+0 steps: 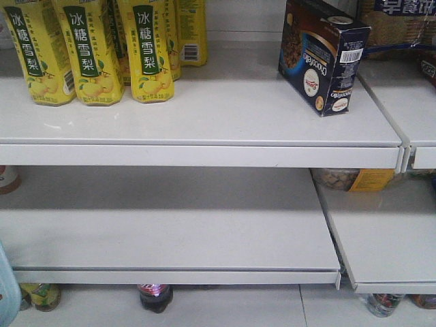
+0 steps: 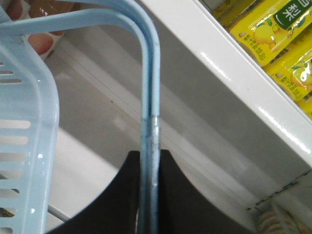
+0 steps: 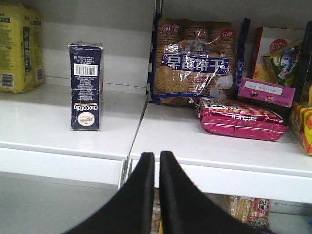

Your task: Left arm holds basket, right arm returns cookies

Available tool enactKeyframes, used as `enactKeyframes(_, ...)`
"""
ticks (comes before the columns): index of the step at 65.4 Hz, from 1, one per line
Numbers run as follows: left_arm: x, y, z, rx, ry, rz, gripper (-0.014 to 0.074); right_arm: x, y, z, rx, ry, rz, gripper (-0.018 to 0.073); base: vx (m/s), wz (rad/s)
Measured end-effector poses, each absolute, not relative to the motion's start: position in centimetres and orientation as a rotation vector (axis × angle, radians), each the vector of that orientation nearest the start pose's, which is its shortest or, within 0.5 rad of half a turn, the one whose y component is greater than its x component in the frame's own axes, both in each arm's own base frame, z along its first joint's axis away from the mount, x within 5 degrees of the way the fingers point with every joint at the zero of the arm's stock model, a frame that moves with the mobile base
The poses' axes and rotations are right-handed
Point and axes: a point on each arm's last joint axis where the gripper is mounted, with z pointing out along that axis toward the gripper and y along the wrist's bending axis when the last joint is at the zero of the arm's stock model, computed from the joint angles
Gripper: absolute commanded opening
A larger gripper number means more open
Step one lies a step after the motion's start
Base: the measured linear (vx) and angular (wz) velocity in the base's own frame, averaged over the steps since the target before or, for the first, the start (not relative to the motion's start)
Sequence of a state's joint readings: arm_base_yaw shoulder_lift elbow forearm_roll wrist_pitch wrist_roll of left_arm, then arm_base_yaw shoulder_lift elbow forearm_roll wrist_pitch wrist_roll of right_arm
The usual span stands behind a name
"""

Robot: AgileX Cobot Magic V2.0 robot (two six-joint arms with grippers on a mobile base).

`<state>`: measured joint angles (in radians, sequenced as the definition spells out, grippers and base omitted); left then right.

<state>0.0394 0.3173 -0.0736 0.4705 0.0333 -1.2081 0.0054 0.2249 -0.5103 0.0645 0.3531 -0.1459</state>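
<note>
On the upper shelf point(image 1: 204, 109), the yellow bottles point(image 1: 88, 48) stand in a cluster at the back left corner. Near the shelf's right edge the cookies point(image 1: 320, 54) stand upright, turned at an angle, barcode facing the front, apart from the bottles and free of either gripper. The lower shelf point(image 1: 170, 225) sits beneath, and under it a dark bottle point(image 1: 156, 297) stands on another shelf.

At the far left of the front view, only a pale blue sliver of the basket point(image 1: 5, 293) shows. In the left wrist view the basket point(image 2: 24, 122) fills the left side with its slotted wall, and its hoop handle point(image 2: 148, 97) runs down into the left gripper point(image 2: 148, 195), whose black fingers point(image 2: 185, 204) are clamped on it.

In the right wrist view the cookies point(image 3: 86, 87) stand on the shelf's right end, close to the seam. The right gripper point(image 3: 157, 185) hangs below the shelf's front edge, fingers point(image 3: 141, 195) pressed nearly together with nothing between them. Right of the seam lie a cracker bag point(image 3: 195, 63), a pink packet point(image 3: 239, 119) and a pink box point(image 3: 268, 90).
</note>
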Motion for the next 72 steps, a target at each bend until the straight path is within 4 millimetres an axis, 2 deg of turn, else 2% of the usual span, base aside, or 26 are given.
enactKeyframes(12, 7.6, 0.5, 21.9, -0.573, 1.598, -0.428, 0.0000, 5.0, 0.2, 33.7, -0.088, 1.548, -0.046, -0.0006, 0.00, 0.00)
enactKeyframes(52, 7.2, 0.5, 22.1, -0.517, 1.573, -0.393, 0.0000, 5.0, 0.2, 33.7, -0.088, 1.548, -0.046, -0.0006, 0.00, 0.00)
enactKeyframes(72, 7.2, 0.3, 22.0, -0.315, 1.627, -0.221, 0.0000, 5.0, 0.2, 33.7, -0.088, 1.548, -0.046, -0.0006, 0.00, 0.00)
